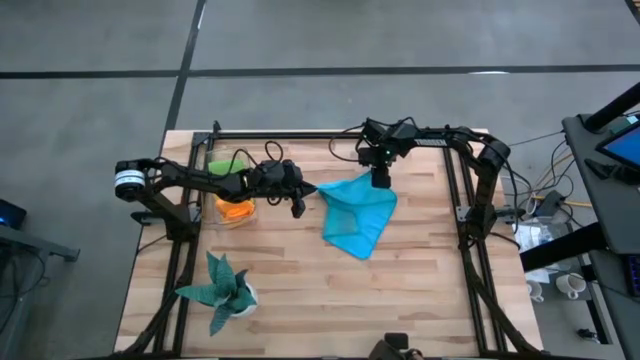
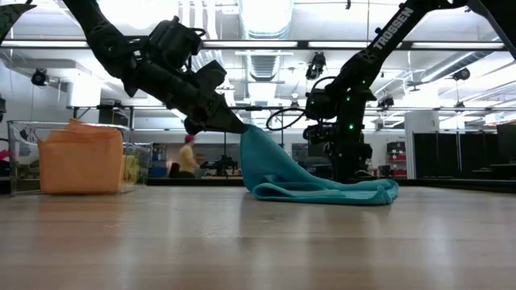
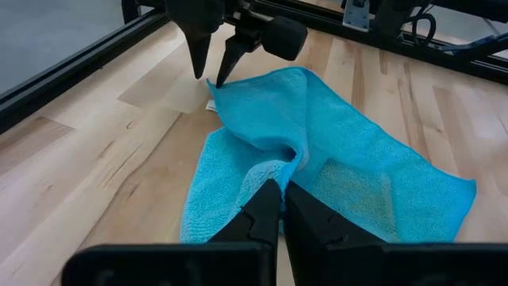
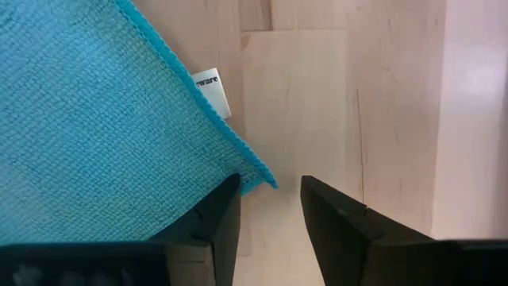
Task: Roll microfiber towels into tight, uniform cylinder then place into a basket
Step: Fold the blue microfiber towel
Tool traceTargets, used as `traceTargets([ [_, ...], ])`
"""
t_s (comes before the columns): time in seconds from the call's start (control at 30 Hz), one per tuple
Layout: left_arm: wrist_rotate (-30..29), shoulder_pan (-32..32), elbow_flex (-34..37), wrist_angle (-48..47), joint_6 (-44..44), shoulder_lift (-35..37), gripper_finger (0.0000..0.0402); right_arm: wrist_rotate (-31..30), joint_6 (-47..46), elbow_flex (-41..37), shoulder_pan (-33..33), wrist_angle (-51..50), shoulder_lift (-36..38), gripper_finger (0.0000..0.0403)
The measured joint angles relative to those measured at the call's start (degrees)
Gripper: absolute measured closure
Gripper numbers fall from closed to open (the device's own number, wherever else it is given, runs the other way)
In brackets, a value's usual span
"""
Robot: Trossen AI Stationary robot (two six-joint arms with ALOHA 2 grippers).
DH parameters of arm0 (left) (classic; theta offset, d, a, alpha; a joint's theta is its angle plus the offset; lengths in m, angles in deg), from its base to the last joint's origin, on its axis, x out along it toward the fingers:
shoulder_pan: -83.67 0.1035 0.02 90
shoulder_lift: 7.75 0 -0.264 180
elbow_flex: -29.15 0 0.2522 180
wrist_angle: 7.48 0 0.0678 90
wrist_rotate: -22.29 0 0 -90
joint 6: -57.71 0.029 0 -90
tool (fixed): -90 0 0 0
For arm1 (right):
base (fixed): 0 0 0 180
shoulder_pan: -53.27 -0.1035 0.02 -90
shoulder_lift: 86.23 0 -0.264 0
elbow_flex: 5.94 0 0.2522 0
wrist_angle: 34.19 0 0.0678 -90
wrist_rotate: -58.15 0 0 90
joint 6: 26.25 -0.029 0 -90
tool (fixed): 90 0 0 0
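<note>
A bright blue towel [image 1: 356,218] lies rumpled on the wooden table, its left corner raised off the wood. My left gripper [image 1: 300,203] is shut on that raised part. My right gripper [image 1: 380,181] points down over the towel's far corner [image 4: 262,179], fingers open; that corner lies at one fingertip [image 4: 222,208]. The clear basket [image 1: 215,215] stands at the left and holds an orange towel [image 2: 81,159] and a lime green one [image 1: 222,163]. My left gripper pinches the blue towel's raised left part [image 3: 279,168] between its two fingers, slanting down from the table's left. That part is lifted off the wood; the rest [image 2: 322,190] lies on the table. My right gripper: whether a fingertip touches the far corner, I cannot tell.
A dark teal plant in a white pot [image 1: 222,290] stands near the front left. A black metal frame [image 1: 300,138] runs along the table's far and side edges. Bare wood [image 1: 330,310] lies in front of the towel.
</note>
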Motion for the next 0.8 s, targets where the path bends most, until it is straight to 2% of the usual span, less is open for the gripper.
traceTargets([
  [0.17, 0.0, 0.0, 0.0, 0.0, 0.0, 0.0, 0.0402, 0.2, 0.5, 0.0, -0.4, -0.1, 0.0, 0.0300],
  [0.33, 0.0, 0.0, 0.0, 0.0, 0.3, 0.0, 0.0402, 0.4, 0.6, -0.1, -0.6, -0.2, 0.0, 0.0380],
  [0.47, 0.0, 0.0, 0.0, 0.0, 0.4, 0.0, 0.0402, 0.0, -0.8, -0.2, -0.7, -1.7, 1.9, 0.0393],
  [0.63, 0.0, 0.0, 0.0, -0.1, 1.8, 0.5, 0.0402, -0.1, -5.5, -0.3, -1.0, -5.1, 10.0, 0.0394],
  [0.8, -0.9, 0.1, 0.0, 0.0, 1.4, 2.1, 0.0402, -3.4, -10.5, -2.4, -2.5, -6.2, 22.8, 0.0394],
])
